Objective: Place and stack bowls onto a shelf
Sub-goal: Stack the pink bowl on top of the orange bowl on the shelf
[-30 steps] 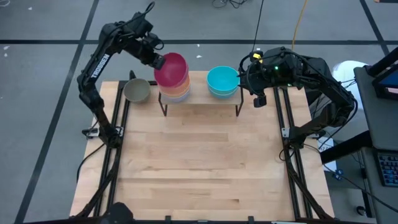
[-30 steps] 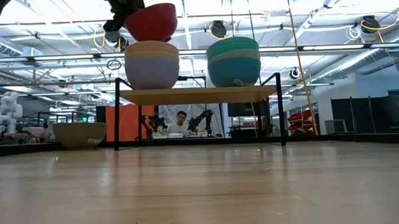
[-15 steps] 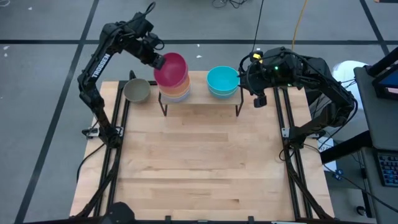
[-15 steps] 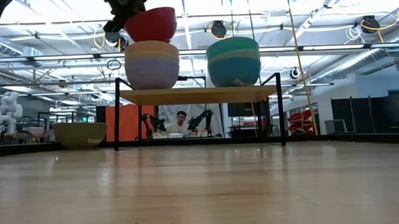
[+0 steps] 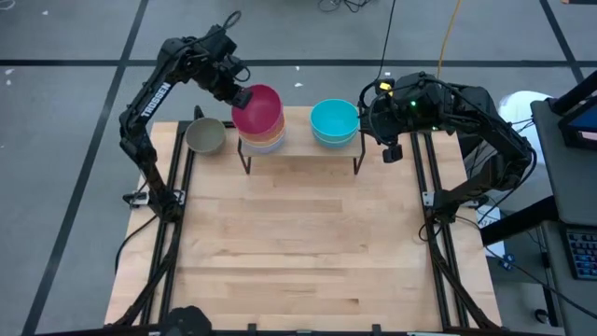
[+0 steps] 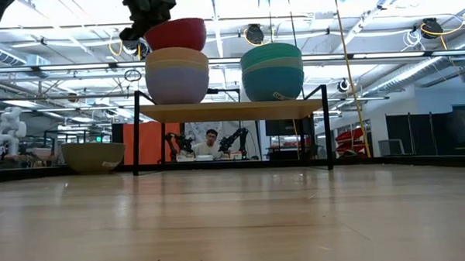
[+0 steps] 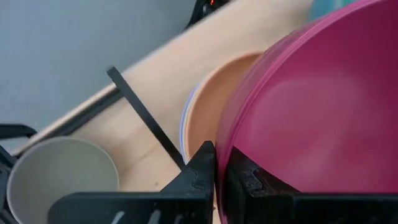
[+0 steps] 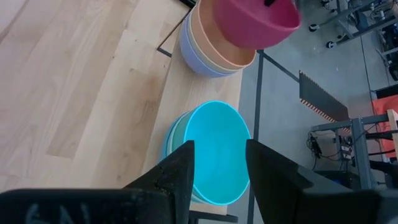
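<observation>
One magenta bowl (image 5: pixel 258 107), plain, round, glossy, carried by the left gripper (image 5: pixel 239 94), whose fingers pinch its rim at the bowl's ten o'clock edge.

High view: bowl sits directly over the left-hand stack (image 5: pixel 265 138) on the shelf (image 5: pixel 300 147), which occupies the table's twelve o'clock edge. Judged: the coming move is a short straight drop, the stack lying just under the pincer. Olive-grey bowl (image 5: pixel 205 136) rests on the tabletop at nine o'clock of the shelf, apart from it. Right gripper (image 5: pixel 386 142) waits at three o'clock of the cyan bowl (image 5: pixel 334 119); the left arm is nearer the stack.

Low view: magenta bowl (image 6: pixel 176 34) slightly tilted, apparently just touching the stack's top rim; not yet nested.

Left wrist view: fingers (image 7: pixel 200 173) pressed on either side of the magenta wall; orange bowl (image 7: pixel 210 98) shows beneath.

Right wrist view: right fingers (image 8: pixel 177 169) spread, holding nothing, above the cyan stack.
</observation>
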Motion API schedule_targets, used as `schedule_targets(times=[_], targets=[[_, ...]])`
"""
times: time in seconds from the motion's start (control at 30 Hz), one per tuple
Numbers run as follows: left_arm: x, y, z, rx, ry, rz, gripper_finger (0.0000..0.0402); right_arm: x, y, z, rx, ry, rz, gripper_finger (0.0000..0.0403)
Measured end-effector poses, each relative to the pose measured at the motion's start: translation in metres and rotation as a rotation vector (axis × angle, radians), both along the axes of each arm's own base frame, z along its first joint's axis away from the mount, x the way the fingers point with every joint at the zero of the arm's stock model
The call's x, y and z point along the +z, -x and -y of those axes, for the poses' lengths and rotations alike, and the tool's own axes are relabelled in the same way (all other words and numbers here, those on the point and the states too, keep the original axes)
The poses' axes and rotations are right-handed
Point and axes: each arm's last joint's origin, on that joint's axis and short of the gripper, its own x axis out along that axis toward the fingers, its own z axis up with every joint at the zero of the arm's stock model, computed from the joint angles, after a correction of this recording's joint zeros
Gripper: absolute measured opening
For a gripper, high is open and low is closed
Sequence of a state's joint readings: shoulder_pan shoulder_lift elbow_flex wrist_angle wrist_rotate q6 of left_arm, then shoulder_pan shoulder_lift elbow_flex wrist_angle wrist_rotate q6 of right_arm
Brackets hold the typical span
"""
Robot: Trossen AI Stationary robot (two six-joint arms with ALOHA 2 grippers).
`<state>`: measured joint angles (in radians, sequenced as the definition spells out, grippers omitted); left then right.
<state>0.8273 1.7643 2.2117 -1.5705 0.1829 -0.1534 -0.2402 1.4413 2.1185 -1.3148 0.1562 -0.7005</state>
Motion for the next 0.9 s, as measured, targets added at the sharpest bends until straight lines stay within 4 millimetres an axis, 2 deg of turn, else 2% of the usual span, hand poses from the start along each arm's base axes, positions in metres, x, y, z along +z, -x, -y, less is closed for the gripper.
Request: schedule_targets(times=[0.37, 0.6, 0.9], targets=[[-0.044, -0.009, -0.005, -0.03, 0.108, -0.14, 0.0015, 0.0, 0.0, 0.0, 0.0, 0.0, 0.001, 0.0137], [-0.051, -0.01, -0.005, -0.068, 0.11, -0.169, 0.005, 0.0, 0.0, 0.0, -0.001, 0.0, 0.001, 0.0137], [-0.051, -0.012, -0.006, -0.106, 0.08, -0.16, 0.0061, 0.0, 0.0, 0.0, 0.0, 0.0, 0.001, 0.0137]])
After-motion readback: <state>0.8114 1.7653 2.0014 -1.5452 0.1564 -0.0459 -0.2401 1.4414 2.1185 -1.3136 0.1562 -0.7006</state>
